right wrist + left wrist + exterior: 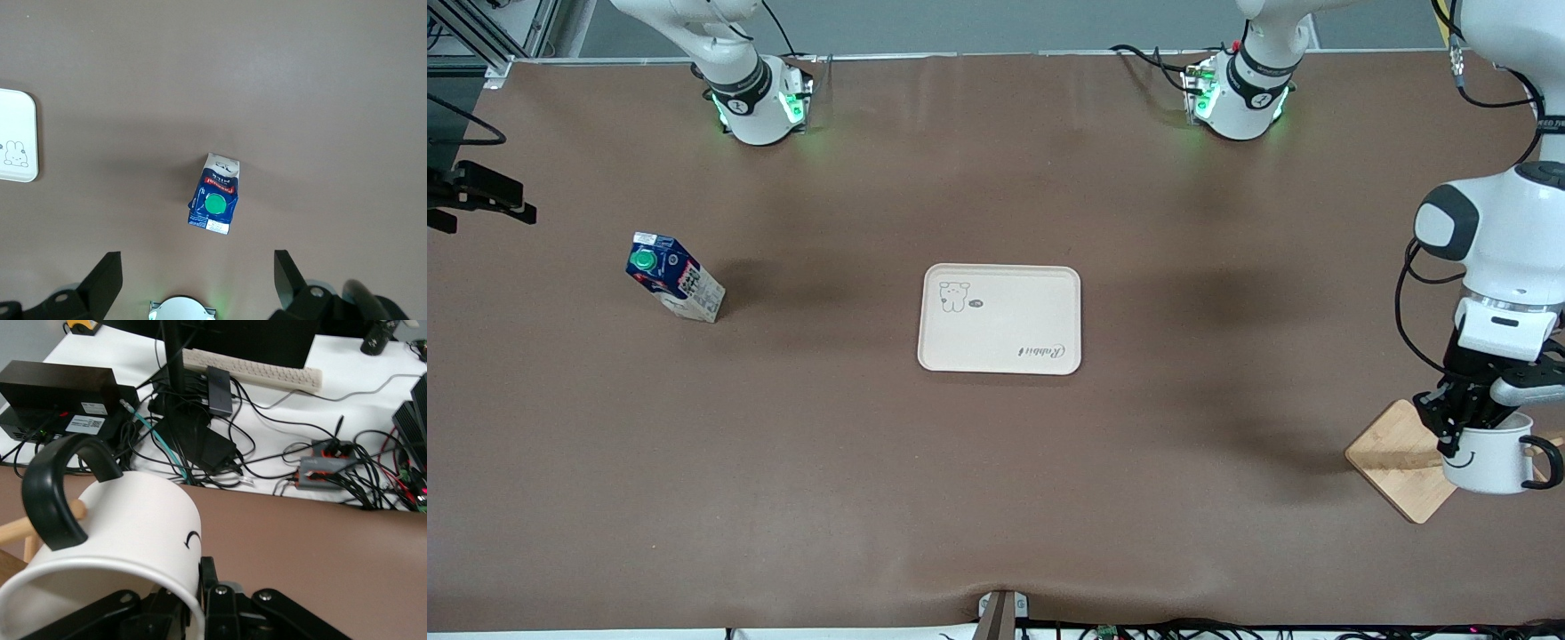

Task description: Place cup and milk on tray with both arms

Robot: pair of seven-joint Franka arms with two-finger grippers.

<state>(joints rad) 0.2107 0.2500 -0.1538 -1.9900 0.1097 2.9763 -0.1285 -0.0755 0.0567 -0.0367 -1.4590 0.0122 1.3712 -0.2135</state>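
Observation:
The cup (1489, 458) is white with a black smile and a black loop handle. My left gripper (1458, 431) is shut on its rim wall and holds it high above the wooden stand base at the left arm's end of the table. The left wrist view shows the cup (133, 520) pinched between the gripper's (200, 600) fingers. The milk (676, 277) stands upright on the table toward the right arm's end. My right gripper (480, 209) is open and empty, high over the table, and looks down on the milk (215, 200). The cream tray (1000, 317) lies empty mid-table.
A square wooden stand base (1392, 458) lies under the cup near the table's end. The arm bases (760, 107) stand along the table's edge farthest from the front camera. A white desk with cables and a keyboard (253, 370) lies off the table's edge.

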